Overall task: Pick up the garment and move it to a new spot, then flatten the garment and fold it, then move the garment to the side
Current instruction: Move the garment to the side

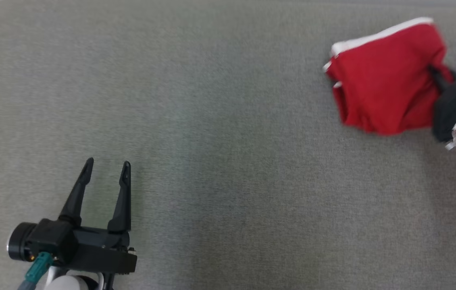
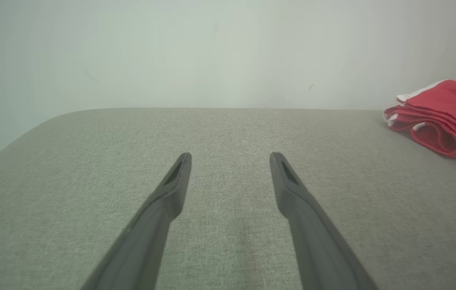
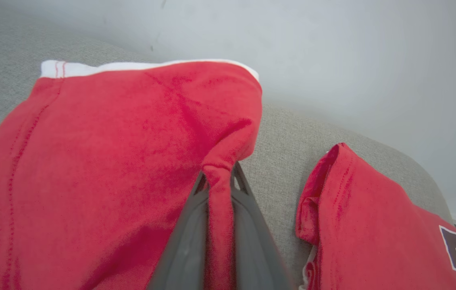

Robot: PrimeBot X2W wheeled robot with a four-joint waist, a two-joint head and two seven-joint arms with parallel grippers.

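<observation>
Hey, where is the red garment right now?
The red garment lies at the head view's upper right on the grey surface, its edge pinched in the right tool, far from the left tool.

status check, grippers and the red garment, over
Right gripper shut on folded red garment. Left gripper open, empty. Second red garment lies close beside.

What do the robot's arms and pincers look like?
The left pincer has two long, thin, pointed black fingers on a boxy black base with a round black knob at its side. A teal cable plugs in there, beside a white forearm. The right pincer has dark grey fingers.
</observation>
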